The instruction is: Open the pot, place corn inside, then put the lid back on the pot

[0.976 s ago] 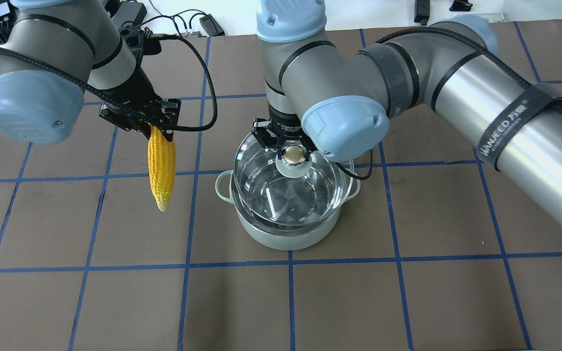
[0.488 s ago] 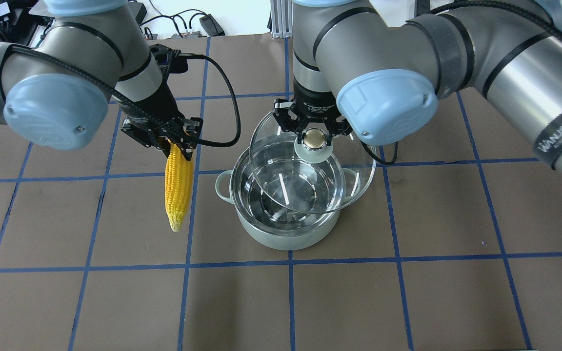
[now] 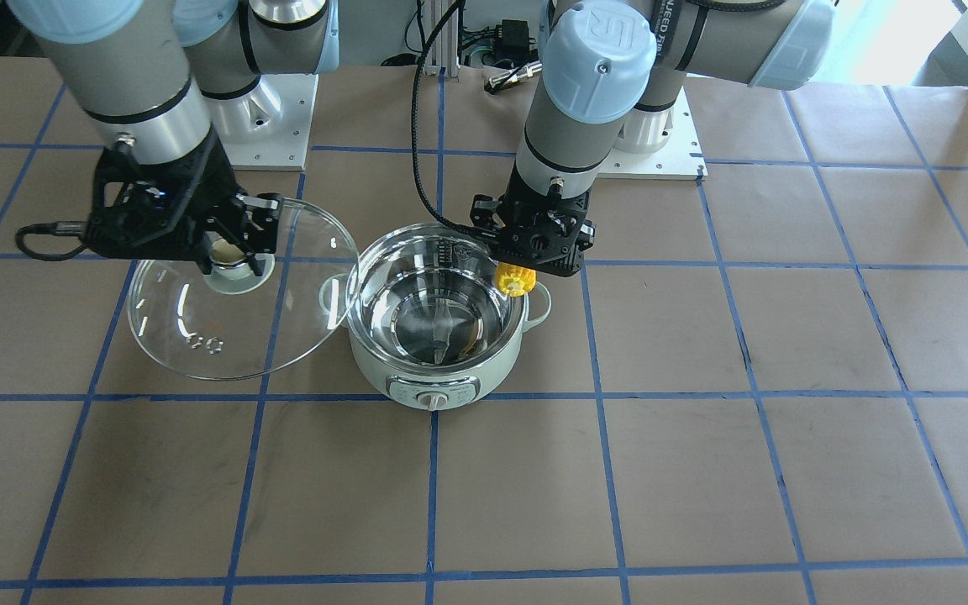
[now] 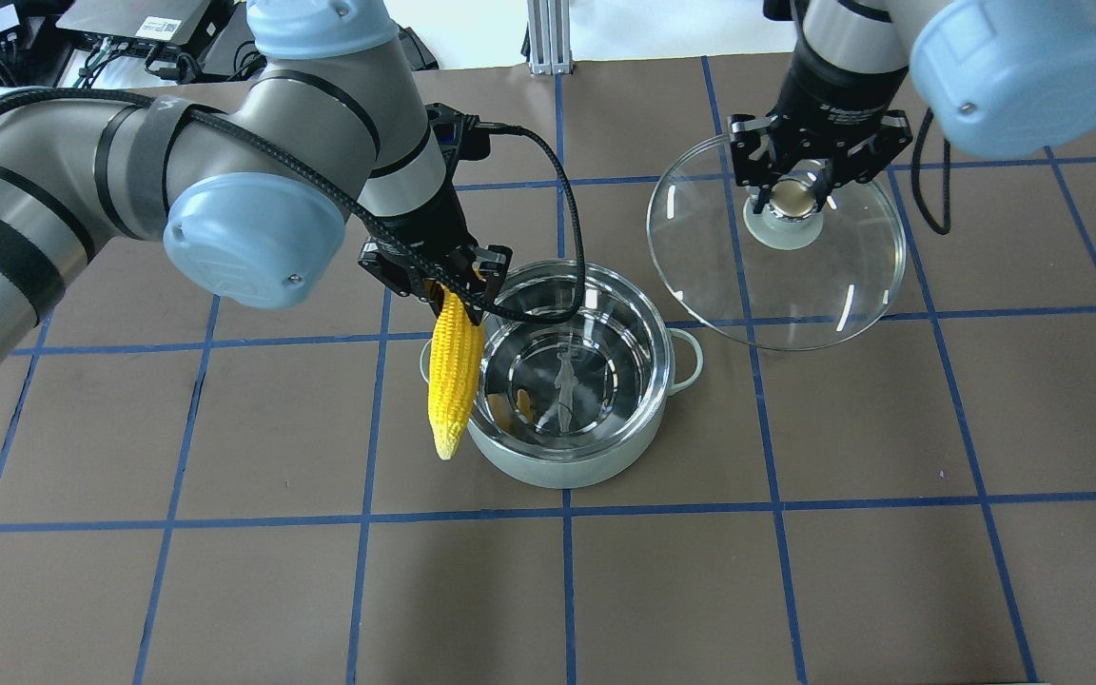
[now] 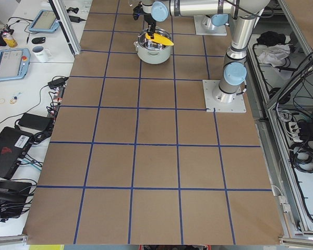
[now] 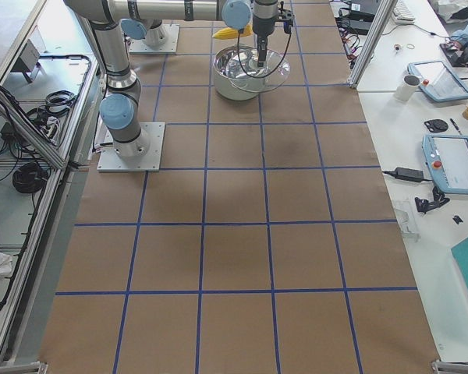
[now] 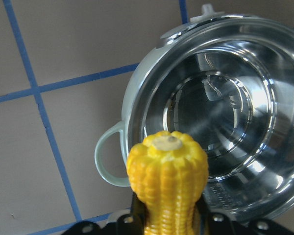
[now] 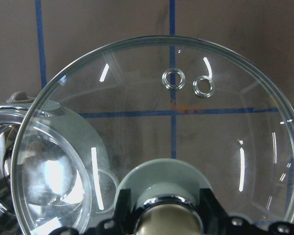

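Note:
The mint-green pot [image 4: 562, 468] stands open mid-table, its steel inside empty; it also shows in the front view [image 3: 417, 380] and the left wrist view [image 7: 137, 107]. My left gripper [image 4: 446, 285] is shut on the thick end of the yellow corn [image 4: 453, 381], which is held about level in the air over the pot's left rim and handle. The left wrist view shows the corn [image 7: 167, 171] end-on, beside the rim. My right gripper [image 4: 793, 195] is shut on the knob of the glass lid [image 4: 795, 290] and holds it above the table, right of and behind the pot, clear of it.
The brown table has a blue tape grid. The left wrist's black cable [image 4: 562, 228] loops over the pot's back rim. The arm base plates [image 3: 660, 160] sit at the robot's side of the table. Cables and electronics [image 4: 129, 29] lie past the far edge.
My right gripper lifted the lid off the pot and carried it right and back. My left gripper moved the corn right, from open table to the pot's left rim.

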Motion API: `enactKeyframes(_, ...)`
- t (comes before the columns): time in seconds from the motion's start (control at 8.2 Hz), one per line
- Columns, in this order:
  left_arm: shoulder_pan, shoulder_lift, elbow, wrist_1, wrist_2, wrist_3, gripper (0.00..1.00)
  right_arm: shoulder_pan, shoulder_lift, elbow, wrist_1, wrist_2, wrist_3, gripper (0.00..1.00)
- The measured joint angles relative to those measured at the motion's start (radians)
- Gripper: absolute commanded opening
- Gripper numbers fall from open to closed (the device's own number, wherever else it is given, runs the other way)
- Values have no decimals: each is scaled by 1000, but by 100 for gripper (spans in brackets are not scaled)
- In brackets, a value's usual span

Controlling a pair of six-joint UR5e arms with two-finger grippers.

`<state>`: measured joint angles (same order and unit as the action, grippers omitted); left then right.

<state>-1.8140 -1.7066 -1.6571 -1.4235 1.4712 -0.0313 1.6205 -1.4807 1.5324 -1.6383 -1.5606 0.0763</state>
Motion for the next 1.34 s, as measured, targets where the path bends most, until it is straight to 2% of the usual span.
enactKeyframes(0.37, -41, -30, 26, 30, -95, 1, 0, -73, -7, 0, 19, 0, -100, 41)
enactKeyframes(0.85, -87, -144, 35, 123, -111, 3, 0, -77, -9, 1, 21, 1, -107, 41)
enactKeyframes(0.98, -90, -160, 39, 128, -111, 4, 20, -77, -9, 2, 20, 1, -107, 41)
enactKeyframes(1.1, -91, -169, 45, 129, -111, 4, 94, -77, -8, 2, 20, 1, -107, 41)
enactKeyframes(1.22, -91, -177, 53, 129, -110, 5, 100, -77, -8, 2, 20, 1, -107, 40)
enactKeyframes(1.34, -92, -184, 60, 129, -106, 8, 100, -77, -7, 2, 20, 1, -107, 40)
